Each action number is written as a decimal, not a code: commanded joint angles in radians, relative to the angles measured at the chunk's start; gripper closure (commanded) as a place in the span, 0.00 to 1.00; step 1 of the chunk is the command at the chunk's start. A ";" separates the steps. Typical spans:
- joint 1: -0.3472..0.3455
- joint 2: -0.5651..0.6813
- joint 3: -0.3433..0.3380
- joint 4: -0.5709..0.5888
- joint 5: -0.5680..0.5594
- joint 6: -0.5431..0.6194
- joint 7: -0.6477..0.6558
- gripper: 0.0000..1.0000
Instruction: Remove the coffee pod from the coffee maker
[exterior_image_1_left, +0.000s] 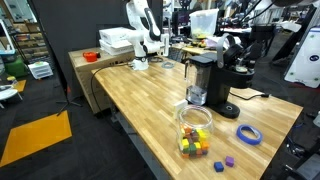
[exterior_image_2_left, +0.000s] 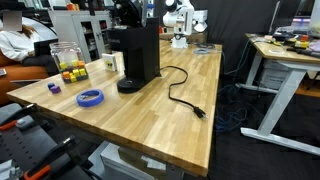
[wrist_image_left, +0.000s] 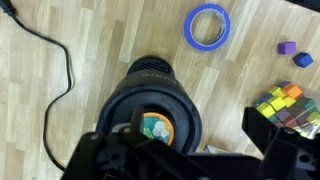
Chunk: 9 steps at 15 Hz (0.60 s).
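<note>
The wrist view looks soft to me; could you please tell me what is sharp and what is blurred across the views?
Wrist view: the gripper at the bottom is a dark, out-of-focus blur, while the coffee pod, the blue tape ring and the grain of the table are fairly sharp. Both exterior views: even indoor light, and the black coffee maker shows little surface detail.

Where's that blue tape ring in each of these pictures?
Exterior view: tape ring lower right, on the table right of the coffee maker.
Exterior view: tape ring lower left, left of the coffee maker.
Wrist view: tape ring top right, above the coffee maker.
Shared landmark: the coffee maker.
</note>
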 joint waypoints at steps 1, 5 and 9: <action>-0.033 0.056 0.021 0.042 -0.016 0.026 0.028 0.00; -0.057 0.099 0.018 0.078 -0.030 0.033 0.048 0.00; -0.070 0.132 0.023 0.106 -0.024 0.030 0.052 0.00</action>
